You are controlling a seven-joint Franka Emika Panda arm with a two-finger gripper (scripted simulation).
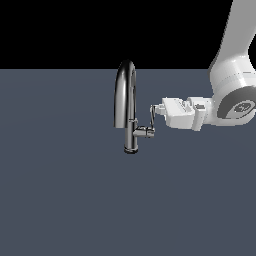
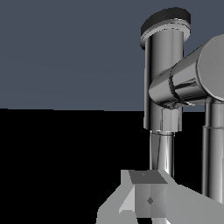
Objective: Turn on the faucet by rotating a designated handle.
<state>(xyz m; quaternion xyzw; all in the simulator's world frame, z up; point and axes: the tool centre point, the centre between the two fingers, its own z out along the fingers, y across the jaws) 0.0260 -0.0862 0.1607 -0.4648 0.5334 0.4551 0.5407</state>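
Note:
The faucet (image 1: 125, 95) is a tall dark chrome gooseneck standing on the grey floor, with its column and round base at the centre of the exterior view. The handle (image 1: 152, 119) is a thin lever rising from a short stub on the side of the column towards the exterior view's right. My gripper (image 1: 155, 108) reaches in level from the exterior view's right. Its fingers look closed together and the tips rest against the lever's upper end, holding nothing. In the wrist view the faucet column (image 2: 164, 83), the stub and the handle lever (image 2: 213, 148) fill the right half of the frame, with my gripper (image 2: 151, 199) close in front.
The white arm (image 1: 235, 75) comes down from the upper part of the exterior view's right. The flat grey floor (image 1: 60, 190) spreads around the faucet, with black background behind it.

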